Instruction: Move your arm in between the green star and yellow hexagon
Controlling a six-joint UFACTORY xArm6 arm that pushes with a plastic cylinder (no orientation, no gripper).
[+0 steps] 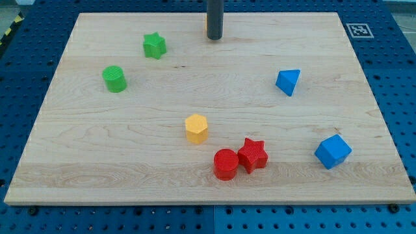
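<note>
The green star (155, 45) lies near the view's top left on the wooden board (78, 156). The yellow hexagon (196, 128) lies near the board's middle, lower down. My tip (214, 38) is at the view's top centre, to the right of the green star and well above the yellow hexagon. It touches no block. A sliver of orange shows just behind the rod's left side.
A green cylinder (114, 78) sits left of the star, lower down. A red cylinder (225, 164) and a red star (253, 155) touch each other below and right of the hexagon. A blue triangular block (288, 82) and a blue cube (333, 151) lie at the right.
</note>
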